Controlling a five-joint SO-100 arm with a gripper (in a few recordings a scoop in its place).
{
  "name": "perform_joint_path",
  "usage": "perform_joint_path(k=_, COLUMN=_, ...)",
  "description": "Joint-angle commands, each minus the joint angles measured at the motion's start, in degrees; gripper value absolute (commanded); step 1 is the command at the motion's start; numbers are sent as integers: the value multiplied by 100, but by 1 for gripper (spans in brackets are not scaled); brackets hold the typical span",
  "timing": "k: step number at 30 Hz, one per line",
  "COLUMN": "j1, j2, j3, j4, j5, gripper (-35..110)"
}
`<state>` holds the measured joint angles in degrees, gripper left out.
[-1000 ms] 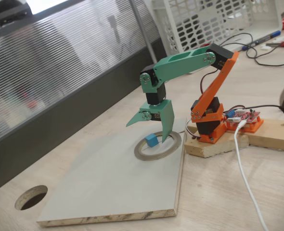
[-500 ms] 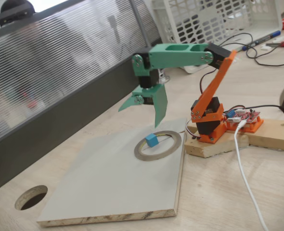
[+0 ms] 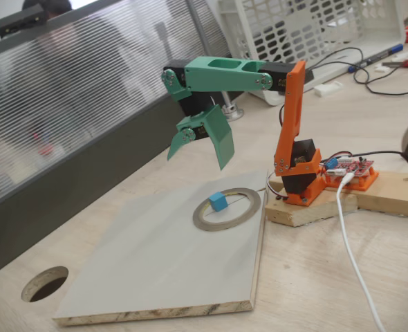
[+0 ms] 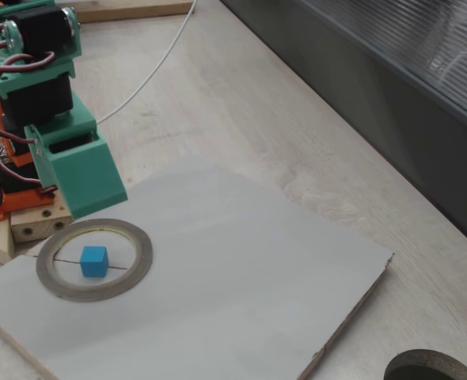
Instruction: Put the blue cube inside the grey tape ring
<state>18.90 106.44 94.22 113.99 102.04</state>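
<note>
On the pale board (image 3: 155, 263) my cube (image 3: 218, 201) sits inside the tape ring (image 3: 226, 209); light, rigid, pinchable by opposite faces. Gripper (image 3: 197, 146) hangs wide open, empty.

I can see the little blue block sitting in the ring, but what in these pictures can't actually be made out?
- The end effector: in a fixed view the green body hides one of its fingertips.
- The round hole in the desk: cut off by the bottom edge in a fixed view.
- Behind the ribbed panel: only blurred shapes.
- The red circuit board: parts too small to read.
- The blue cube: its far faces are turned away in both fixed views.
</note>
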Motion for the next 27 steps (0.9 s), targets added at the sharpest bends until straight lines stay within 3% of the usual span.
perform_joint_path(k=1, j1=53, j2=35, j3=-79, j4=141, j5=35, gripper=96)
perform_joint_path(k=7, j1=53, j2=44, j3=-79, j4=141, j5=53, gripper=95)
perform_joint_path(k=11, j1=53, j2=79, j3=-79, j4=141, j5=62, gripper=83)
perform_joint_path(k=14, j1=35, j2=123, j3=-141, j4=141, j5=18, gripper=61)
perform_joint_path(k=21, j1=53, j2=141, j3=-149, j4=141, j5=0, gripper=-5)
perform_joint_path(k=23, j1=62, j2=132, j3=-149, j4=141, j5=0, gripper=-7)
perform_joint_path(k=27, j1=53, j2=132, j3=-132, j4=141, j5=53, gripper=1)
